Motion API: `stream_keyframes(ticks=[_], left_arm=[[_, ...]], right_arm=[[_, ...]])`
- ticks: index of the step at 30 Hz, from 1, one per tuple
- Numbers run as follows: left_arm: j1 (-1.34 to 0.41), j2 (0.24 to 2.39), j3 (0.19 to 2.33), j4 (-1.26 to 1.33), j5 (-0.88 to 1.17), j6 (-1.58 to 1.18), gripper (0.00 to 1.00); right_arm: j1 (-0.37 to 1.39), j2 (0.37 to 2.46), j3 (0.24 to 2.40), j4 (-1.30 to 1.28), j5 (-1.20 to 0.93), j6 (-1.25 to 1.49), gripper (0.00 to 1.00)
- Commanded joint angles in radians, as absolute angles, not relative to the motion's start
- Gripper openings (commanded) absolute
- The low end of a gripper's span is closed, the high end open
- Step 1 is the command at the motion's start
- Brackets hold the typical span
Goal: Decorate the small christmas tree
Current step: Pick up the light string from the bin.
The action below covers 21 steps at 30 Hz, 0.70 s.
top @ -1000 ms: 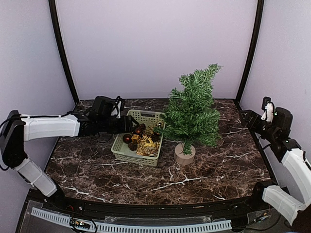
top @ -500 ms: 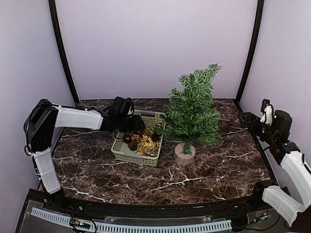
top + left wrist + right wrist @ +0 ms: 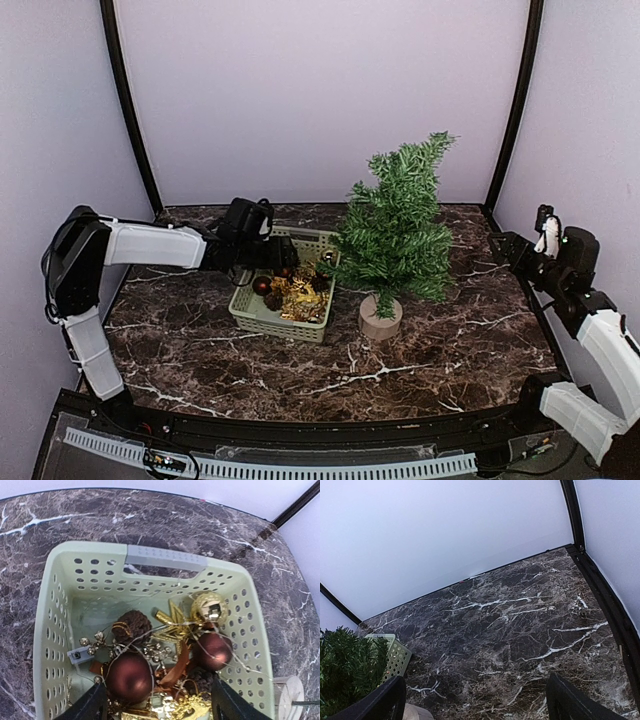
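The small christmas tree [image 3: 395, 225] stands upright in its round tan base [image 3: 380, 318] right of the pale green basket [image 3: 262, 318]; its branches also fill the lower left corner of the right wrist view [image 3: 345, 670]. My left gripper [image 3: 272, 257] hovers over the basket's back left part, open. In the left wrist view this gripper [image 3: 157, 707] straddles the ornament pile: a dark red ball [image 3: 129, 676] lies by its left finger and a second red ball [image 3: 212, 651] further right. A gold ball [image 3: 209, 607] and a pine cone [image 3: 132, 625] lie beyond. My right gripper [image 3: 500, 245] is open at the table's right edge, holding nothing.
The basket's grey handle [image 3: 165, 560] is on its far rim. Thin wire and gold trinkets tangle among the ornaments. Dark marble table [image 3: 520, 625] spreads under the right gripper [image 3: 475, 705]. Black frame posts stand at the back corners, and the right-hand one [image 3: 512, 110] rises near the right arm.
The left arm raised its shoulder and elbow and carried the gripper a little right, over the basket. Its jaws stand slightly wider. The right arm sank a little.
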<state>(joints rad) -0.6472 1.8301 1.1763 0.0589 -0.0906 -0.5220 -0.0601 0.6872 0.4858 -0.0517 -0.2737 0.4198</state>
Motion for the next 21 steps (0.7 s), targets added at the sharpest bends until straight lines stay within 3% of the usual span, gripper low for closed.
stream_keyframes(ticks=[1, 9, 21], left_arm=[[-0.649, 1.696, 1.156, 0.076, -0.05, -0.483, 0.74], [-0.647, 1.655, 1.103, 0.009, -0.087, -0.528, 0.73], [-0.618, 1.822, 1.14, 0.111, -0.02, -0.56, 0.64]], right_arm=[[-0.059, 0.683, 0.482, -0.004, -0.29, 0.418, 0.99], [-0.058, 0.679, 0.48, -0.004, -0.288, 0.425, 0.99], [-0.058, 0.663, 0.471, -0.016, -0.28, 0.417, 0.99]])
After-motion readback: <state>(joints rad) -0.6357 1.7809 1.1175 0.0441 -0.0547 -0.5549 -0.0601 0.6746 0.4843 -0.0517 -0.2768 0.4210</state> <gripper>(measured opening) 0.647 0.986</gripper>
